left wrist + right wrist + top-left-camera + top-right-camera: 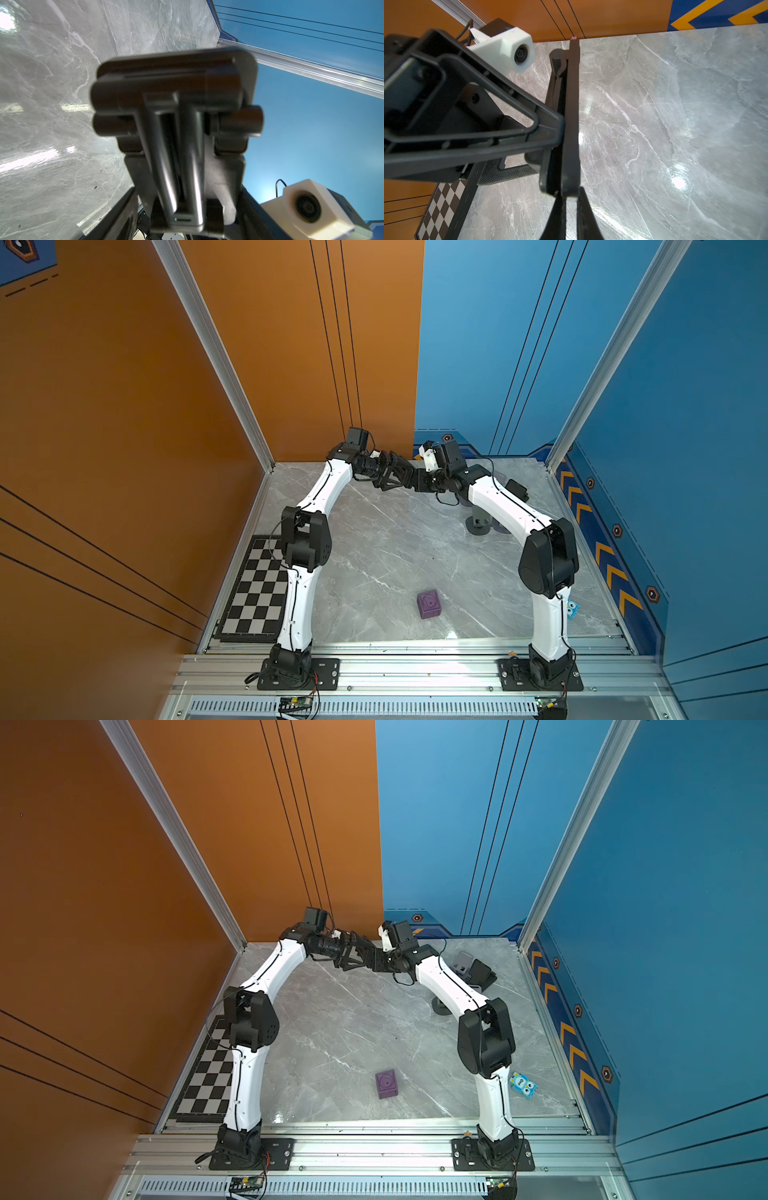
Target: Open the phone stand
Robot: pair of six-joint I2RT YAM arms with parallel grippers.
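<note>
The phone stand [176,93] is a dark grey folded metal piece held in the air over the back of the table, between my two arms. Seen edge-on in the right wrist view, the phone stand [571,104] has its plates lying close together. My right gripper [569,199] is shut on the stand's thin lower edge. My left gripper [187,209] spans the stand's width, one finger on each side edge. A left fingertip [558,128] presses on the stand's side. In a top view the left gripper [399,477] meets the right gripper [417,481] tip to tip.
A purple cube [429,604] sits on the marble table [374,551] near the front. A blue owl toy [523,1085] lies by the right arm's base. A checkerboard [257,589] lies at the left edge. A grey holder [463,963] on a round base [480,526] stands behind the right arm.
</note>
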